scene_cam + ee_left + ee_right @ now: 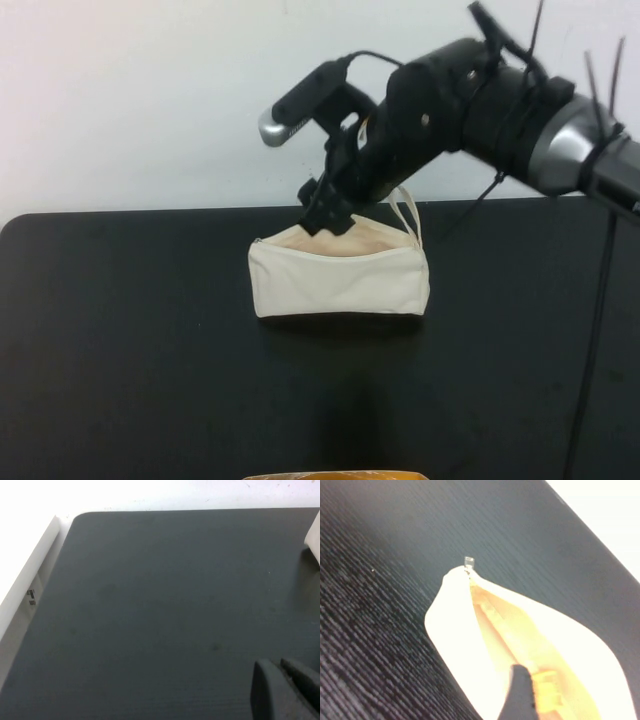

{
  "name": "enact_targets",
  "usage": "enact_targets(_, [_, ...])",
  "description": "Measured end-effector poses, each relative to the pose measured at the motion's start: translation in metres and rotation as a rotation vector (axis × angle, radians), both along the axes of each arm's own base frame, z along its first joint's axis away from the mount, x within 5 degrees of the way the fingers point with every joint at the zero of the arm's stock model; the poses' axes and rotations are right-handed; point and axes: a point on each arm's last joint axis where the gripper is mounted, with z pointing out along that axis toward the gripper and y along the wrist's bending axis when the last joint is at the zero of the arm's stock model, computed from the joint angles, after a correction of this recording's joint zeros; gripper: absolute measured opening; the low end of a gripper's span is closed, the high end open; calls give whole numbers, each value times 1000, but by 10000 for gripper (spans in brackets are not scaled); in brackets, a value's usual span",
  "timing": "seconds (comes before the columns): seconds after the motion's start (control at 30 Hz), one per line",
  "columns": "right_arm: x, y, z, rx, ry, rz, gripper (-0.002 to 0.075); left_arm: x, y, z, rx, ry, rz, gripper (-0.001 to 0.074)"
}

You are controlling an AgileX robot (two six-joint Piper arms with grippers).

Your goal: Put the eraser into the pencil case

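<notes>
The cream-white pencil case [340,280] stands unzipped in the middle of the black table [120,350], its loop strap [408,215] at the right end. My right gripper [325,215] reaches down into its open mouth from the right. In the right wrist view the pencil case [455,625] shows its beige lining. There the right gripper [540,695] is open, the small yellow eraser [549,692] beside one dark finger [520,692], inside the opening. My left gripper [276,664] is shut and empty over bare table, out of the high view.
A white wall rises behind the table's far edge. A tan object [335,476] peeks in at the table's front edge. A white strip [30,575] runs along the table's side. A white corner, likely the pouch [314,537], shows at the frame edge.
</notes>
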Motion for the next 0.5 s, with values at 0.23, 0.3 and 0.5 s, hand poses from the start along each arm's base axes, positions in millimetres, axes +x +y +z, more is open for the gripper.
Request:
enact_targets(0.23, [-27, -22, 91, 20, -51, -8, 302, 0, 0, 0, 0, 0, 0, -1])
enact_targets(0.3, [-42, -35, 125, 10, -88, -3, 164, 0, 0, 0, 0, 0, 0, -1])
enact_targets(0.5, [-91, -72, 200, 35, -213, 30, 13, 0, 0, 0, 0, 0, 0, -1])
